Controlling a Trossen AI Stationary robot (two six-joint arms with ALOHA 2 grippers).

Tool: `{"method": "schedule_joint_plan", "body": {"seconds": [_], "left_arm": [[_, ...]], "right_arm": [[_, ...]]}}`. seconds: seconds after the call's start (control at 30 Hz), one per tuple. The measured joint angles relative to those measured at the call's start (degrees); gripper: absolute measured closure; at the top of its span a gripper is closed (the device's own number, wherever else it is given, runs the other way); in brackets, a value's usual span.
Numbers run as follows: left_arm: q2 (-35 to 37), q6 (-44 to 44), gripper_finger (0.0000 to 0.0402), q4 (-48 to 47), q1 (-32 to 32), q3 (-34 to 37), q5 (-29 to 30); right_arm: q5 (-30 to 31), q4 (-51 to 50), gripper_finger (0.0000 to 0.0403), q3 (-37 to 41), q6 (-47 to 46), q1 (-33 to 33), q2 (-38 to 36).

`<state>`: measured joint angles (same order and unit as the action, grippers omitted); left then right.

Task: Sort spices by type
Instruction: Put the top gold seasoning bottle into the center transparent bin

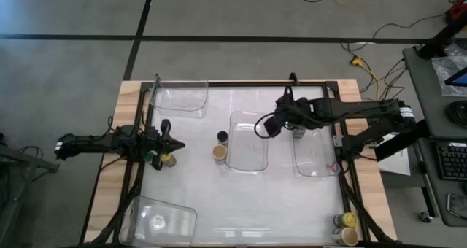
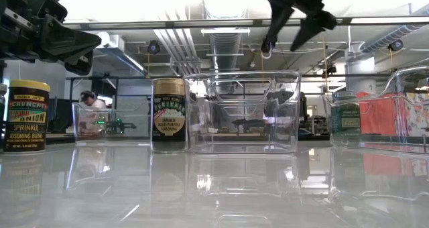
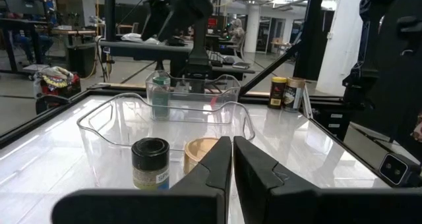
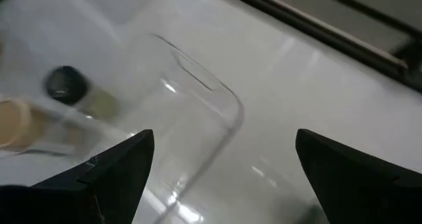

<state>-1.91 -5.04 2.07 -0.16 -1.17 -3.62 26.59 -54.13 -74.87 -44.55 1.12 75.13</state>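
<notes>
Background person (image 2: 88,100) only at table height

In the low view, the yellow-lidded spice jar (image 2: 25,115) at the left edge carries a label reading "CRUNCHY", "ONION", "SPRINKLE" and "SEASONING BLEND", while the print on the tan-lidded jar (image 2: 169,115) beside it is too small to read.

R gripper (image 1: 267,128) open over mid bin (image 1: 247,159).
</notes>
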Motion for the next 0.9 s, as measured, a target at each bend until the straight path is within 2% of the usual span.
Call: {"method": "schedule_joint_plan", "body": {"seconds": [0.1,0.33,0.53,0.73,0.9], "left_arm": [[0.02,0.00,0.0400,0.01,0.00,0.00,-0.01],[0.00,-0.02,0.0400,0.10,-0.02,0.00,0.02],[0.09,-0.02,0.0400,3.66,0.00,-0.02,3.32],[0.02,-0.45,0.0400,5.05,0.00,-0.02,3.35],[0.02,-2.68,0.0400,6.13,0.00,-0.02,3.41]], "right_arm": [[-0.04,3.78,0.0042,-0.05,4.50,-0.85,0.20],[-2.14,3.98,0.0042,-3.94,8.07,-1.37,2.82],[-3.07,4.84,0.0042,-8.40,11.96,-3.44,6.41],[-3.53,9.88,0.0042,-12.33,20.02,-5.89,11.54],[-8.40,10.72,0.0042,-18.65,21.35,-5.89,17.84]]}}
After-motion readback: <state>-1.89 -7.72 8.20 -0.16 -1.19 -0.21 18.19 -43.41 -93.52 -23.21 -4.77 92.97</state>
